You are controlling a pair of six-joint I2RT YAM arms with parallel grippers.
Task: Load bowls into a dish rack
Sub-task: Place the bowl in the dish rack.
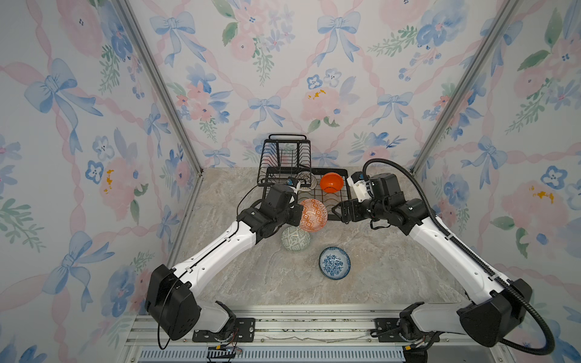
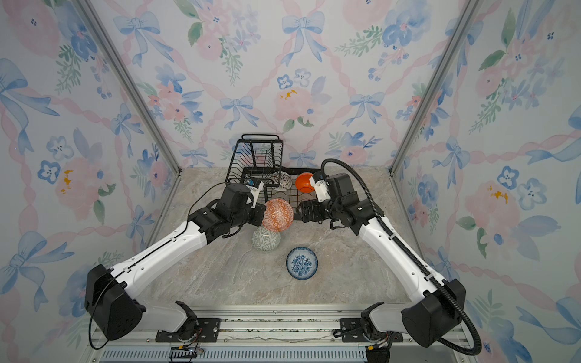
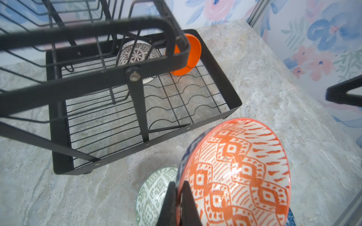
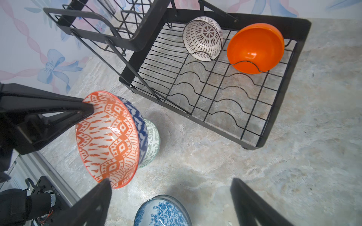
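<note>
Counter: marbled surface carrying all items.
Dish rack: black wire, stood at the middle of the counter's far edge.
Lower tray: held two bowls on edge in the wavy slots along its far side, namely a brown-and-white patterned bowl and, just beside it, a plain orange bowl.
Left hand: fingers clamped together on the rim of the orange-and-white geometric bowl.
Held bowl: off the counter and tipped on edge, blue on the outside, at the near edge of the rack, with its inside turned toward the right hand.
Right hand: fingers wide apart and holding nothing, just beside the held bowl's open face.
Green patterned bowl: on the counter, partly under the held bowl.
Blue-and-white floral bowl: upright near the counter's centre, apart from the green one.
</note>
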